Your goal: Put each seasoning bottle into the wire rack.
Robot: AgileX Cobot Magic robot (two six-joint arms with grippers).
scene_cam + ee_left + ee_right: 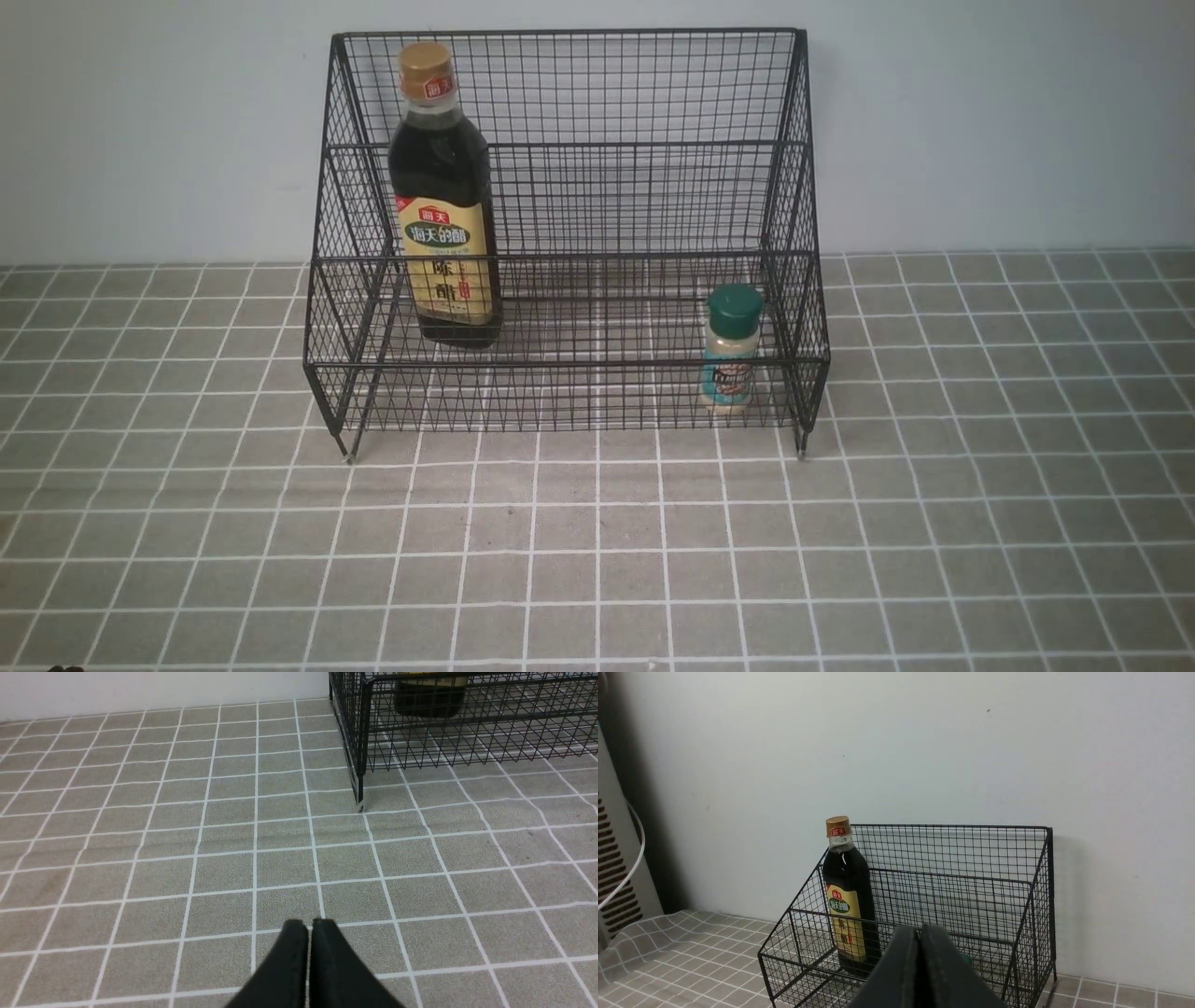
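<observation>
The black wire rack (569, 252) stands at the back of the table against the wall. The tall dark bottle (443, 201) with gold cap and yellow label stands upright in the rack's left side; it also shows in the right wrist view (847, 896). The small pale shaker (731, 350) with green cap stands upright in the rack's lower front tier at the right. Neither gripper shows in the front view. My left gripper (309, 926) is shut and empty above the tiled cloth, short of the rack's left leg (359, 795). My right gripper (919, 931) is shut and empty, facing the rack (971, 891).
A grey cloth with white grid lines (597, 541) covers the table. A pale wall (980, 121) stands right behind the rack. A grey vented unit with a white cable (616, 877) stands off to the side in the right wrist view.
</observation>
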